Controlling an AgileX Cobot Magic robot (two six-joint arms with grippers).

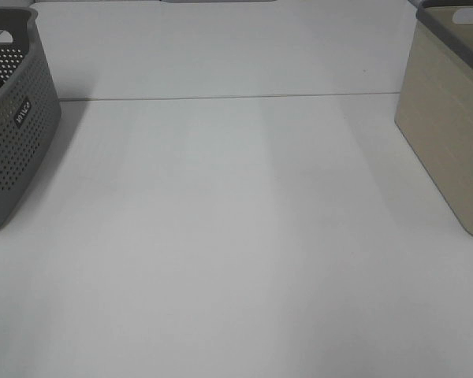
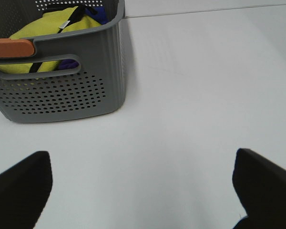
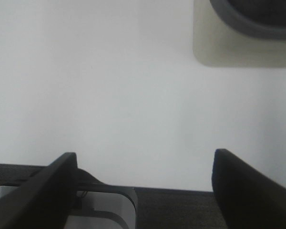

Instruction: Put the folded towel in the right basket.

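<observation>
The right basket (image 1: 449, 126) is beige with a dark grey rim and stands at the right edge of the exterior view; it also shows in the right wrist view (image 3: 243, 33). A grey perforated basket (image 1: 12, 126) stands at the left edge. The left wrist view shows it (image 2: 66, 90) holding yellow cloth (image 2: 52, 28) and something blue; I cannot tell whether this is the folded towel. My left gripper (image 2: 143, 191) is open and empty, short of the grey basket. My right gripper (image 3: 143, 186) is open and empty near the table's front edge. Neither gripper shows in the exterior view.
The white table (image 1: 236, 236) lies between the two baskets, with a seam line across its far part. An orange handle piece (image 2: 12, 47) sits on the grey basket's rim. The right wrist view shows the table's front edge and dark floor (image 3: 181, 210) below.
</observation>
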